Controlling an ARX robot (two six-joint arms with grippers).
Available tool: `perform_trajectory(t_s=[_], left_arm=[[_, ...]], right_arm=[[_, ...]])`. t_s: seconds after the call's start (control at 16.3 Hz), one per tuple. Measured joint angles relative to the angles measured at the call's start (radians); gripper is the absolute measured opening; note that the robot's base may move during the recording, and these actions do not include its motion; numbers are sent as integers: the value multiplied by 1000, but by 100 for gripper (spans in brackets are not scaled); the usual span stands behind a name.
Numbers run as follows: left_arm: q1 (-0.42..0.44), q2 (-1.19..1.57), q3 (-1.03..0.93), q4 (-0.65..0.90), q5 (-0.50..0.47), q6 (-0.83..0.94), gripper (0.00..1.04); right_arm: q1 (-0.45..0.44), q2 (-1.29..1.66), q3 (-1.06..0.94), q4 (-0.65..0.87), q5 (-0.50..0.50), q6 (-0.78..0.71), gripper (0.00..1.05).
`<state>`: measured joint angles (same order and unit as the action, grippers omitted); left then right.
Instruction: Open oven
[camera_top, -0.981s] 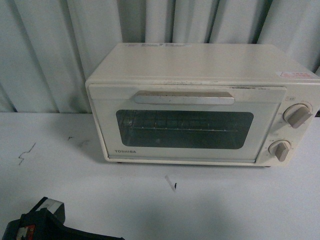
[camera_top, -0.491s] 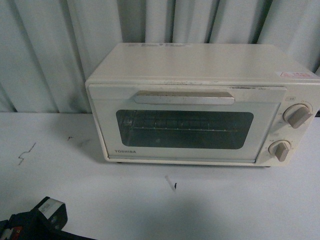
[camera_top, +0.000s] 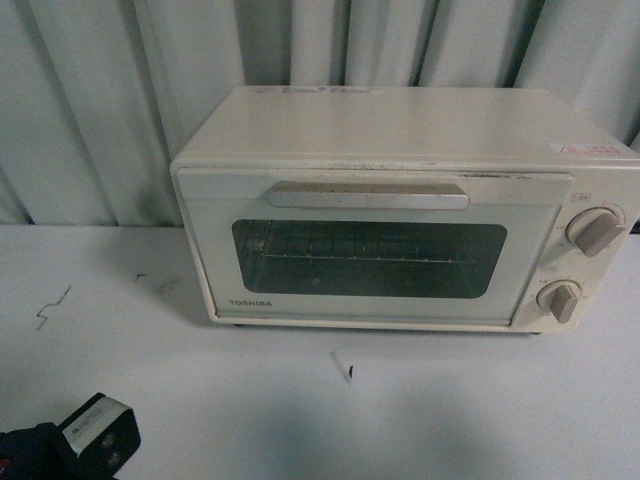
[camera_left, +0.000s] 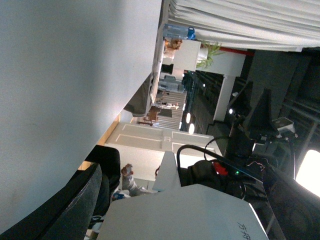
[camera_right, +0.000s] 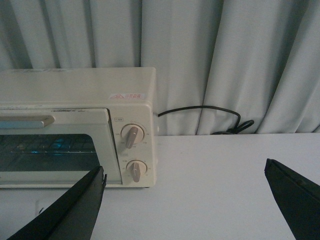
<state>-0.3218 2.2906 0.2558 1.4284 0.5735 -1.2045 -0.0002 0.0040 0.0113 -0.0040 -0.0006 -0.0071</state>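
Oven (camera_top: 380, 210) door was shut and untouched, so opening had not begun. Nearest, the left arm (camera_top: 75, 445) sat low at the desk's (camera_top: 450, 410) front edge, jaws wide. The right jaws, also wide, faced the 2 knobs from well back. Next, 1 arm had to reach the bar handle (camera_top: 368, 195) on the oven, which stood against the curtain.

- Front view is dim with a cool bluish cast; a soft shadow lies on the table (camera_top: 330, 430) at 6 o'clock.
- Left wrist view is grainy; a bright patch (camera_left: 311, 170) glares at 4 o'clock.
- Right wrist view is evenly lit.
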Motion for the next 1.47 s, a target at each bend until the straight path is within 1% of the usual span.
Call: perform_trajectory(t_s=[0.06, 1.47], left_arm=[[0, 0, 0, 0, 0, 0, 98], [0, 0, 0, 0, 0, 0, 98]], right_arm=[[0, 0, 0, 0, 0, 0, 97], [0, 0, 0, 0, 0, 0, 98]])
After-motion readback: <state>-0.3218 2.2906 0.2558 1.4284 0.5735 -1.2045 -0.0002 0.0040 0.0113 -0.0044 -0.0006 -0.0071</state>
